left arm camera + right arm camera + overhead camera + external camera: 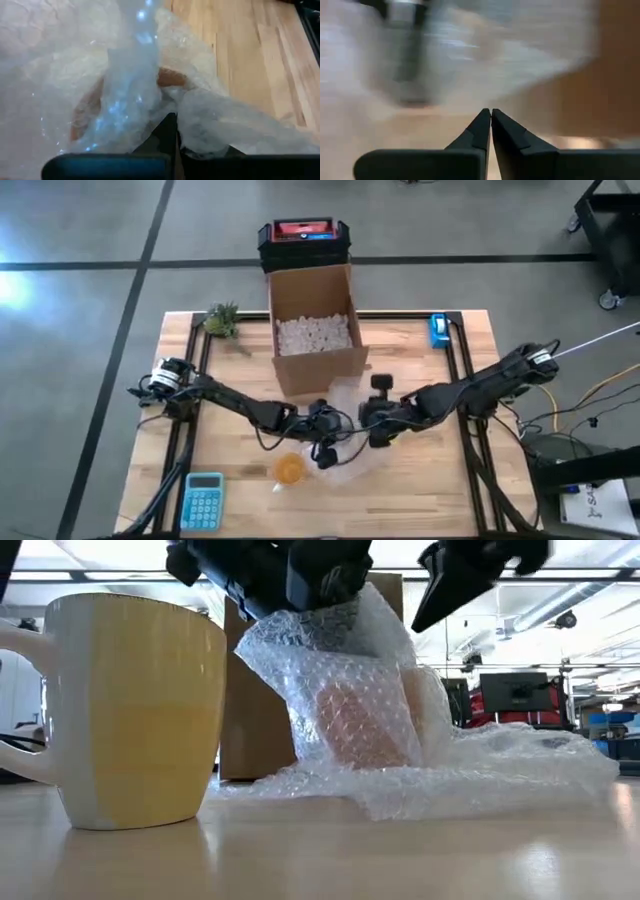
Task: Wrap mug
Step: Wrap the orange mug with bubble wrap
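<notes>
1. Grey concrete floor with dark lines surrounds a wooden table (420, 480), seen from above with both arms reaching toward its middle.
2. At the table's far edge stands an open cardboard box (312, 330) filled with white packing peanuts (314, 333); behind it, on the floor side, sits a black crate (303, 246) with a red top.
3. A small plant (222, 320) lies near the far left corner, a blue tape dispenser (438, 330) near the far right, and a blue calculator (203, 500) at the near left edge.
4. Bubble wrap (400, 740) lies crumpled just in front of the box, one part draped over an orange mug (365, 725) that shows through the plastic.
5. A second, yellow mug (135, 710) stands upright and bare on the table, nearer the front edge than the wrap; in the high view it sits just beside the wrap's edge.
6. The left gripper (325, 442) is above the wrapped mug, its fingers pinched together on a fold of bubble wrap, which rises as a lifted strip in its wrist view (135, 75).
7. The right gripper (378, 428) hovers just to the right of the wrap, its fingers (507, 135) pressed tip to tip with nothing between them.
8. In the low view both grippers hang over the wrap's top, the right one clear of the plastic.
</notes>
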